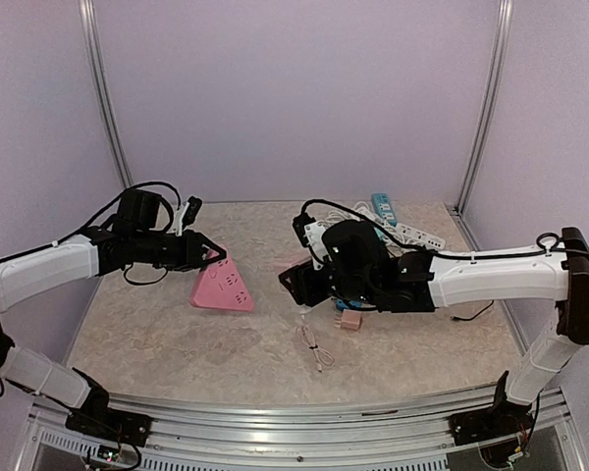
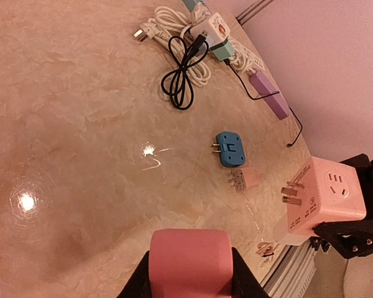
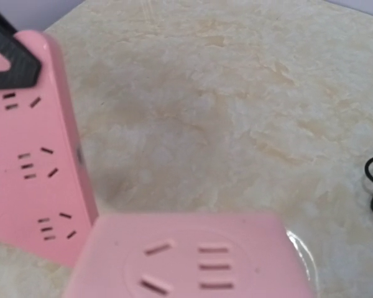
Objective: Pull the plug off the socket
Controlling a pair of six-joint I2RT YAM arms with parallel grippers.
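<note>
Near the middle of the tabletop (image 1: 177, 334), the pink cube plug (image 2: 323, 198) is free of the socket, its three metal prongs bare and pointing toward the left edge. The right gripper (image 1: 296, 283) has its jaws clamped on the cube; black fingers (image 2: 354, 233) sit against its underside in the left wrist view. The pink power strip (image 1: 223, 287) stands apart from the cube, left of centre. It is tilted, its upper end pinched between the closed-down jaws of the left gripper (image 1: 211, 257) and its lower end hanging above the tabletop. Three socket groups on the strip's face are visible and unoccupied in the right wrist view. Just right of the cube, toward the near edge, lie a blue adapter (image 2: 230, 149) and a small pink plug (image 2: 245, 180), close together, not touching. A white cable (image 1: 314, 345) lies nearer the near edge. At the far right corner: white power strips (image 1: 417, 234), a teal power strip (image 1: 384, 208), a coiled black cable (image 2: 185, 68).
</note>
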